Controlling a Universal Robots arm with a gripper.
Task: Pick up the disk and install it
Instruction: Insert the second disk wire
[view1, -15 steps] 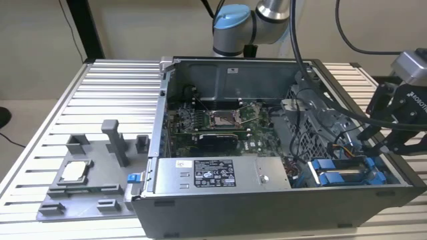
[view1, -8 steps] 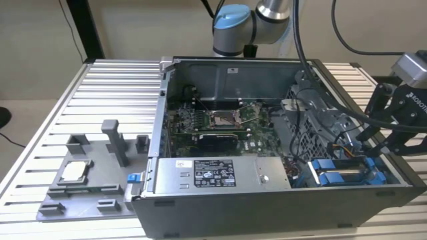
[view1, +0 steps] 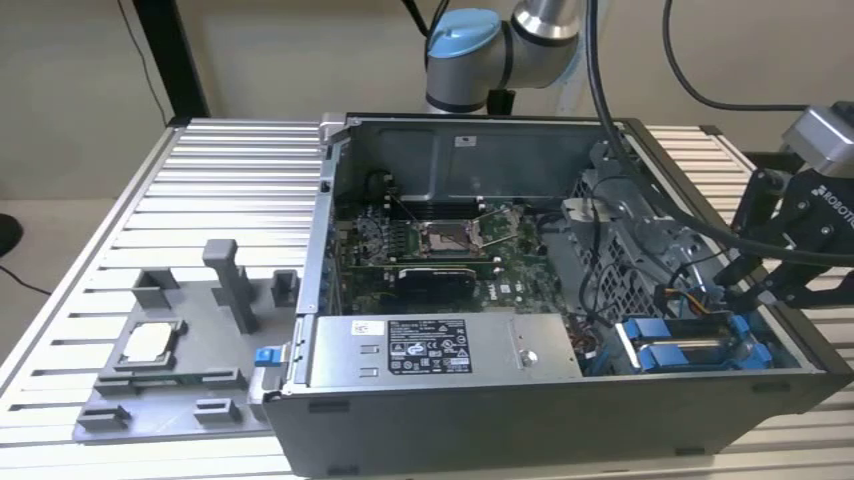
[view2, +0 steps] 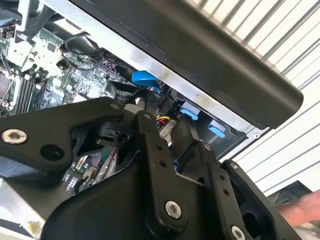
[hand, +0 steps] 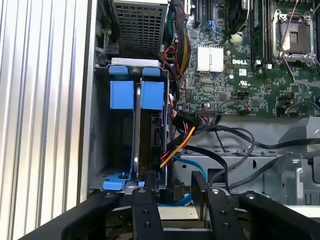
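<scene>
The disk (hand: 148, 145) is seen standing on edge in the drive cage at the corner of the open computer case (view1: 534, 420), its blue bracket (hand: 152, 95) tabs uppermost, beside the orange and black cables (hand: 175, 147). The gripper (hand: 175, 200) is poised just above the cage, fingers apart around the disk's near end; contact cannot be confirmed. The disk is judged rigid, fairly heavy and shock-sensitive, with smooth metal faces. The flat sides are judged the best hold, not the flexing bracket.
</scene>
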